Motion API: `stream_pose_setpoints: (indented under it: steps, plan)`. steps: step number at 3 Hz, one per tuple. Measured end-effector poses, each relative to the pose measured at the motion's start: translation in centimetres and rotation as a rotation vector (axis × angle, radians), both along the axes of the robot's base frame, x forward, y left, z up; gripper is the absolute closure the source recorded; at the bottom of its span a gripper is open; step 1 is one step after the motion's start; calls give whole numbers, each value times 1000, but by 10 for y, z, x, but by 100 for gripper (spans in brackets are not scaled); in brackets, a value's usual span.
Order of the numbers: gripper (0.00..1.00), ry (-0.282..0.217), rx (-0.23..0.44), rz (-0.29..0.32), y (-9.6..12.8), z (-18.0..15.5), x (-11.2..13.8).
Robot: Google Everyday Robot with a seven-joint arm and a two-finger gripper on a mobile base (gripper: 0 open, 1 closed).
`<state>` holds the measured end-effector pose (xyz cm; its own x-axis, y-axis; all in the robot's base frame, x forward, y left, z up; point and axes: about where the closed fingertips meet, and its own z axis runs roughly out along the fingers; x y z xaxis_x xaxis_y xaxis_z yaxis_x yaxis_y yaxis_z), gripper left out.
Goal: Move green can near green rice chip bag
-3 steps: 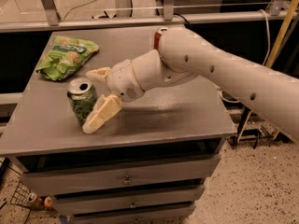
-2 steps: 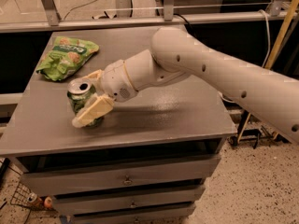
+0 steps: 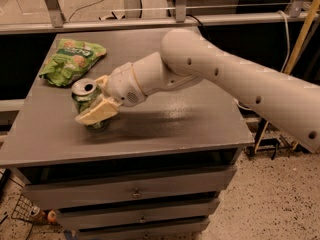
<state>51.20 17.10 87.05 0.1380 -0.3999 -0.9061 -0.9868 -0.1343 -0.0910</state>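
Left of centre, the gripper (image 3: 91, 101) clasps the green can (image 3: 83, 92) between its fingers (image 3: 98, 115), below the green rice chip bag (image 3: 72, 59).

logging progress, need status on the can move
Gripper shut on green can, front-left of table. Can upright, apart from green rice chip bag behind it. Nothing between them.

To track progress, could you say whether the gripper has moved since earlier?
Yes, the gripper, holding the green can, moved left toward the green rice chip bag.

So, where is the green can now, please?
In the camera view, the green can is at the table's left, gripped in the hand, with the green rice chip bag behind it.
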Motion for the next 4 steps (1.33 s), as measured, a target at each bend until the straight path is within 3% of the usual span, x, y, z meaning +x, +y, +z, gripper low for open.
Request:
stream_pose_setpoints:
  steps: [1, 2, 4]
  plan:
    - [99, -15, -1, -30, -11, 6, 11]
    - [100, -47, -49, -41, -33, 16, 37]
    - [100, -77, -36, -62, -34, 29, 50]
